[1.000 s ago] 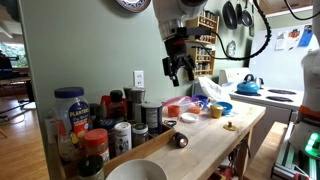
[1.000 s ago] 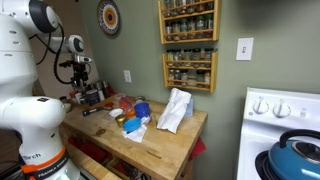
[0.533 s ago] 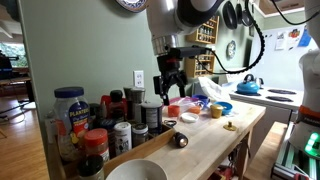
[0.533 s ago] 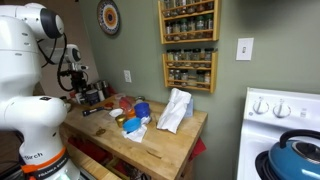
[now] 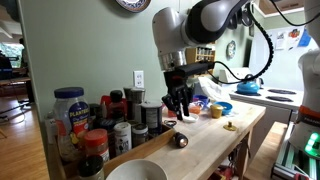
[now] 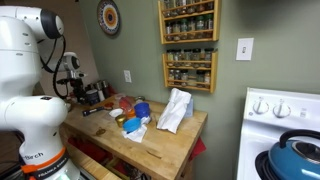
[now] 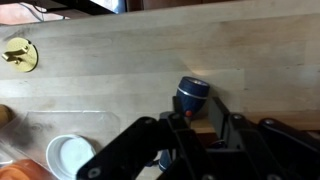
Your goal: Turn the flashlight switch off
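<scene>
Wrist view: flashlight (image 7: 193, 92) is seen lying just ahead of the gripper (image 7: 198, 128), lens end pointed away. Jaws are closing, empty.

Wooden counter (image 5: 215, 143) carries the flashlight (image 5: 181, 140), jars (image 5: 70, 118), a bowl (image 5: 135, 172).

Arm (image 5: 186, 35): white, rounded shell segments with dark joint bands. Black cable (image 5: 264, 50) loops off the upper links. Gripper (image 5: 180, 104): black, two-fingered, with exposed linkage bars. Dark lettering (image 6: 34, 155) on the lower white shell, partly legible.
</scene>
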Action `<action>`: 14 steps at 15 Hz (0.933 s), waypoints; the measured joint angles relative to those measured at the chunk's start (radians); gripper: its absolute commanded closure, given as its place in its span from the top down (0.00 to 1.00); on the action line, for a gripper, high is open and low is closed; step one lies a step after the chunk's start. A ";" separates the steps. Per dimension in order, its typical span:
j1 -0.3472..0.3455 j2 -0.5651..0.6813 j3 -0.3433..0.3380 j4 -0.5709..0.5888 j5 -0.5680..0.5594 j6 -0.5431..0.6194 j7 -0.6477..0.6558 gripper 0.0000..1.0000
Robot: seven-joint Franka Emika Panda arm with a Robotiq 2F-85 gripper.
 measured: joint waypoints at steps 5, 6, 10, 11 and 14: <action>0.022 0.030 -0.017 -0.014 -0.050 0.017 0.151 0.00; 0.026 0.037 -0.020 -0.014 -0.058 0.017 0.179 0.00; 0.036 0.061 -0.033 -0.013 -0.082 0.030 0.267 0.00; 0.038 0.066 -0.037 -0.012 -0.086 0.038 0.284 0.00; 0.047 0.082 -0.051 -0.010 -0.117 0.065 0.337 0.00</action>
